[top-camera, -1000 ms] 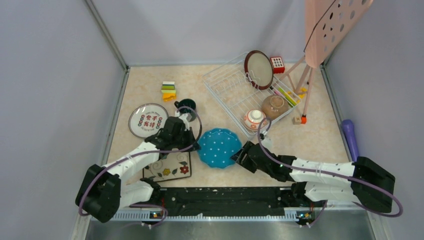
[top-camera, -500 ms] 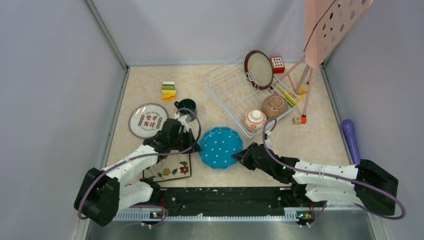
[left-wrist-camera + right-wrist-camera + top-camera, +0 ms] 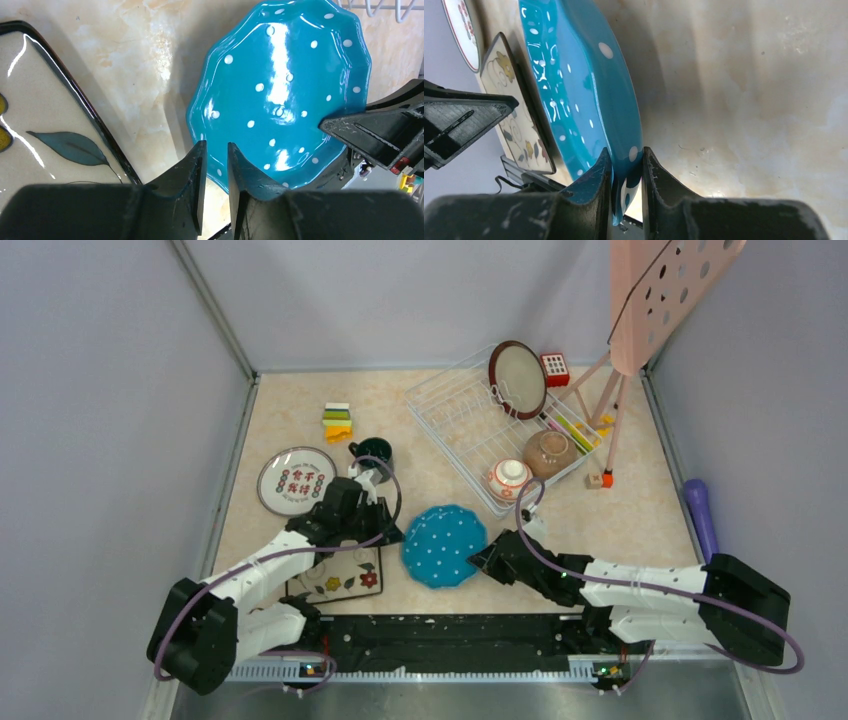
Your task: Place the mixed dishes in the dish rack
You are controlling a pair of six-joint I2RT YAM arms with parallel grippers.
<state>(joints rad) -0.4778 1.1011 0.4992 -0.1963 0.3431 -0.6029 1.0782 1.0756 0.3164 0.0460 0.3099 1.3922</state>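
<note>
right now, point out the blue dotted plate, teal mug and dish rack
blue white-dotted scalloped plate [image 3: 443, 545], top external view, centre of its face
teal mug [image 3: 373, 451], top external view, its open top
dish rack [image 3: 458, 418], top external view, bare wire floor

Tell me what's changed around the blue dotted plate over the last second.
The blue dotted plate has shifted slightly toward the arm bases, with the right gripper clamped on its right rim. The left gripper barely moved, beside the plate's left edge. The dish rack and everything else stayed put.
</note>
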